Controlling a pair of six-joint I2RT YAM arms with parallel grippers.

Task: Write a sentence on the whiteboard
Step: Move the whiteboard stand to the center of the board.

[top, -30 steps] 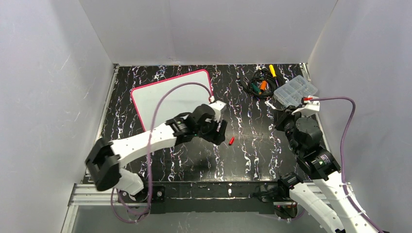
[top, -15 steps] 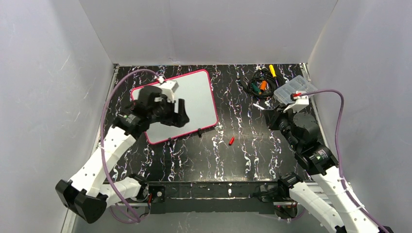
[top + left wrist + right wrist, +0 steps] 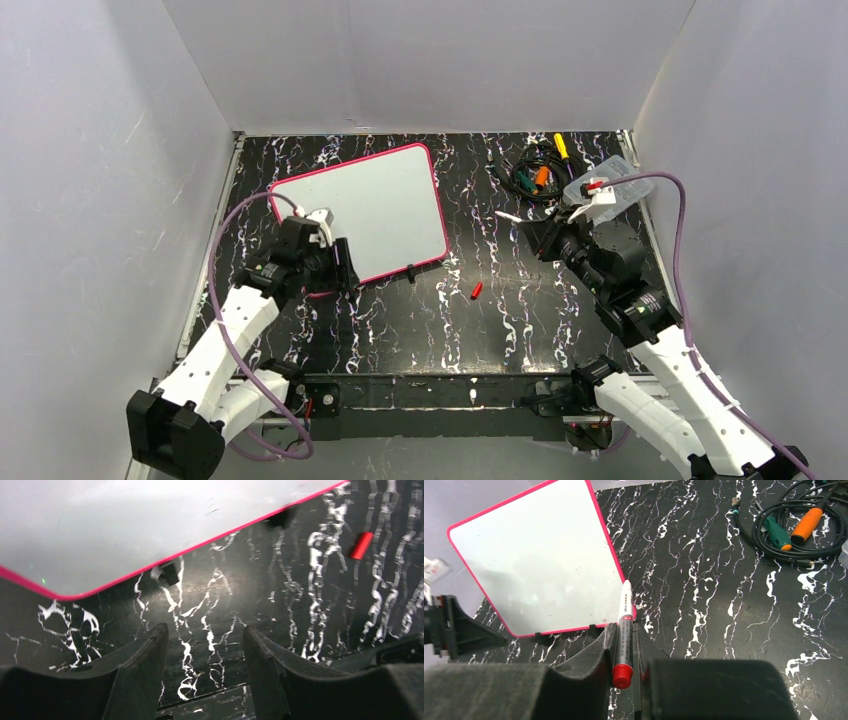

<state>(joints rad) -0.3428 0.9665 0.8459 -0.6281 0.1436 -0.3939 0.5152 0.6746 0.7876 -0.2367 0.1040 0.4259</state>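
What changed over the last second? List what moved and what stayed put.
The left gripper swung from mid-table beside the red cap leftward across the whiteboard to its near left corner, and is open and empty. The right gripper reached a little forward and left, keeping its grip on the marker. Nothing was picked up or released. The whiteboard, still blank, and the cap did not move.
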